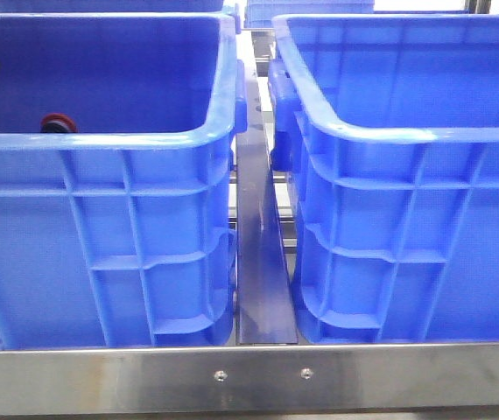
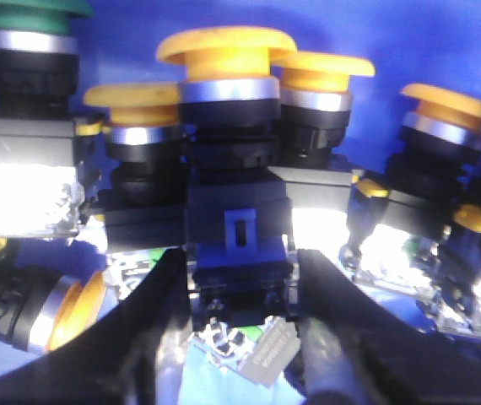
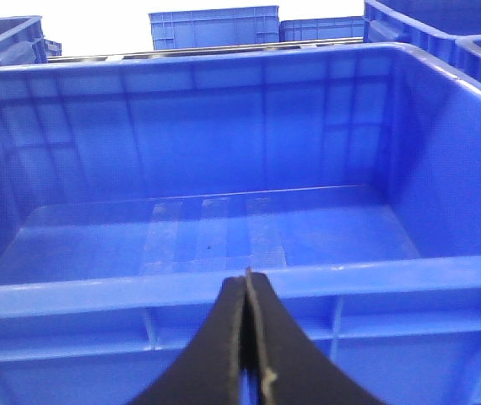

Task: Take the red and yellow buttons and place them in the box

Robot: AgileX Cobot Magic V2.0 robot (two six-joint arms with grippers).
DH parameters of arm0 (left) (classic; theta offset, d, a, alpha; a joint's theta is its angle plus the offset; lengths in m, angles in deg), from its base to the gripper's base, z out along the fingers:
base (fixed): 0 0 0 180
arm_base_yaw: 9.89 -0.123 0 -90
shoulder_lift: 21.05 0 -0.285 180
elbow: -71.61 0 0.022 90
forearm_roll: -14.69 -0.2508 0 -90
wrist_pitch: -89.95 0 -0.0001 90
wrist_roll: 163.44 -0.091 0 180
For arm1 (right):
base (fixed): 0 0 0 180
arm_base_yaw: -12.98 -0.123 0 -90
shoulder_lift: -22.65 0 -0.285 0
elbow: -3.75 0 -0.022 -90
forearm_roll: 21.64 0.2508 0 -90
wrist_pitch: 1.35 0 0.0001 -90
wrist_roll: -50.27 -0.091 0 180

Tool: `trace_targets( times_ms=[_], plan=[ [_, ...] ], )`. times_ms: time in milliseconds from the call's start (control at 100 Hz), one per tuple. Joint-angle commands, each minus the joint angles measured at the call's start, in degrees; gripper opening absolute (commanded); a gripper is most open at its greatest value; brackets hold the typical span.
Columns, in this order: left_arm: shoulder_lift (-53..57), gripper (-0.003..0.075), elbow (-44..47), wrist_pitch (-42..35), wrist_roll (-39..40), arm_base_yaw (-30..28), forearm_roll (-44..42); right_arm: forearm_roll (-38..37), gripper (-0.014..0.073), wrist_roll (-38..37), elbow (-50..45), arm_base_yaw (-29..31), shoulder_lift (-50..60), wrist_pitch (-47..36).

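Left gripper gripping a yellow button

Our left gripper (image 2: 240,337) grips the upright yellow button (image 2: 228,51)'s dark body; our right gripper (image 3: 247,337), closed and empty, faces the box (image 3: 224,291).

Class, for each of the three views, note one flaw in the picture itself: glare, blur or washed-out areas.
Front view: white glare streaks the right crate rim. Left wrist view: clear button bases burn out to white, and the left tool is dark and blurred, with its fingers either side of a yellow button. Right wrist view: the background above the far crates is washed out white; right tool soft.
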Motion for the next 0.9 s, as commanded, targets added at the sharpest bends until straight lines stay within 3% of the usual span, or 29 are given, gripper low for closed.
trace_targets(
  times_ms=[0,280,460,580,700,890],
  plan=[
    [5.39,0.0168,-1.36,-1.39,-3.39,-0.01,3.58,-0.78,-0.0057,-0.03,-0.28,0.18,1.0,-3.96],
    [15.68,0.0168,6.35,-4.63,-16.11,-0.01,16.95,-0.78,-0.0057,-0.03,-0.28,0.18,1.0,-3.96],
    [21.07,0.0168,10.38,-2.82,-33.02,-0.01,34.55,-0.78,-0.0057,-0.03,-0.28,0.18,1.0,-3.96],
    [23.21,0.0168,10.66,0.61,-38.96,0.42,42.77,-0.78,-0.0057,-0.03,-0.28,0.18,1.0,-3.96],
    [23.96,0.0168,10.66,2.08,-40.98,3.31,46.24,-0.78,-0.0057,-0.03,-0.28,0.18,1.0,-3.96],
    [23.96,0.0168,10.66,2.25,-42.49,12.88,47.81,-0.78,-0.0057,-0.03,-0.28,0.18,1.0,-3.96]
  ],
)
